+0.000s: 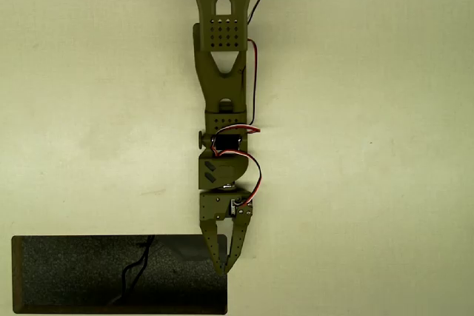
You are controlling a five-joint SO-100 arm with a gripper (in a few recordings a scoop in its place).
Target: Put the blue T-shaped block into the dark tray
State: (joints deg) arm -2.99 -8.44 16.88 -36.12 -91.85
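The olive arm (pixel 222 72) reaches down over the pale surface (pixel 370 146). Its jaws (pixel 226 266) are clenched with nothing between them, above the right end of the dark tray (pixel 74 271).

Speckled, seemingly foam-like matt floor of the dark tray (pixel 74 271); smooth matt table (pixel 370 109).

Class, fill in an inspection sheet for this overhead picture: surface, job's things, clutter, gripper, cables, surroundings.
Surface: plain pale table, a few faint marks.
Job's things: dark tray at the lower left, speckled floor with a dark crack-like line; no blue T-shaped block is seen, and nothing sits between the fingers.
Clutter: nothing seen.
Gripper: olive gripper, tips close together over the tray's right end.
Cables: red and black wires along the arm's right side.
Surroundings: nothing seen.
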